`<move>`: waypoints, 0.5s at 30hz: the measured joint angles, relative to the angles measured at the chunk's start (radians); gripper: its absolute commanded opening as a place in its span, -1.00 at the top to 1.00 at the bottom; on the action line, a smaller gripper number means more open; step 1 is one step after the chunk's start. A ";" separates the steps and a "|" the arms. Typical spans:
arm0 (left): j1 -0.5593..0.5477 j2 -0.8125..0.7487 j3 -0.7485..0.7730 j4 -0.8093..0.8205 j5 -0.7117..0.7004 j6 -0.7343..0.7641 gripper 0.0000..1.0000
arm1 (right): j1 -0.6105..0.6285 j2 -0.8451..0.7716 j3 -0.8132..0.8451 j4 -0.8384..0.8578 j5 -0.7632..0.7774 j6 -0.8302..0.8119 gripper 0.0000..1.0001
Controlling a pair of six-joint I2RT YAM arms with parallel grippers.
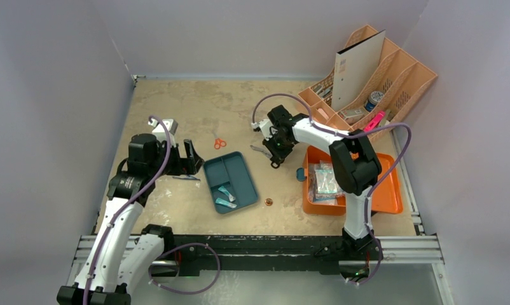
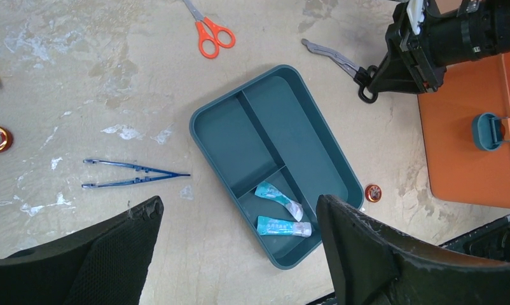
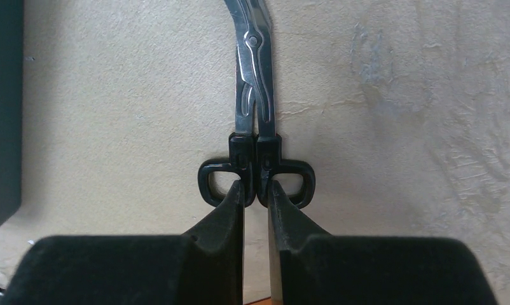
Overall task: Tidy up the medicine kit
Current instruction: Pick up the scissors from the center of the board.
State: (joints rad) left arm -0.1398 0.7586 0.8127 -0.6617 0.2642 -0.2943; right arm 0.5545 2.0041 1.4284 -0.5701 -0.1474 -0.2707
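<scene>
Plainly, the bright orange medicine kit lies open.

- We see the medicine kit: a bright orange rectangular plastic case with rounded corners.
- It lies flat and open on the right side of the table, close to the near edge.
- Its left half holds clear packets. Its right half is bare orange, and we can't tell if that half is the lid.
- A grey-blue latch sticks out from its left wall.
</scene>
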 measured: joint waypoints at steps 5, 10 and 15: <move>0.000 0.023 0.000 -0.001 0.000 -0.001 -0.75 | 0.000 0.000 0.000 -0.004 0.000 0.078 1.00; 0.000 0.045 0.000 -0.006 0.000 -0.009 -0.75 | 0.000 -0.001 0.000 -0.010 0.000 0.134 1.00; 0.000 0.058 0.000 -0.009 0.004 -0.036 -0.74 | 0.000 -0.006 -0.001 -0.013 -0.002 0.178 1.00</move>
State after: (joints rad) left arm -0.1398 0.8162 0.8127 -0.6708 0.2680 -0.3305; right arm 0.5545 1.9976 1.4277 -0.5835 -0.1493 -0.0929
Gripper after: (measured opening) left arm 0.876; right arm 0.150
